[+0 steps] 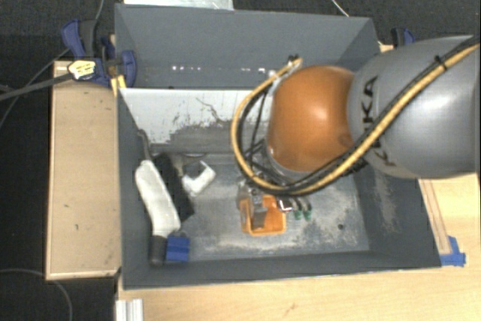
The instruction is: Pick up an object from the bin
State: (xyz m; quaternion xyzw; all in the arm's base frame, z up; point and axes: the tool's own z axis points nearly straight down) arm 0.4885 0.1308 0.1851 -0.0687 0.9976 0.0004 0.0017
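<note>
Near the middle of the bin's (225, 49) floor, towards its front wall, you have a small orange object (273, 225). Your gripper (258, 208) sits directly on top of it, under the arm's round orange cover (308, 116). Whether the gripper is open, closed or has hold of the object, you cannot tell from above. Just right of it lies a tiny green bit (304, 215). Well apart on the left lie a long white roll (156, 199), a black bar (177, 195) beside it, a blue block (178, 249) and a small white piece (199, 179).
</note>
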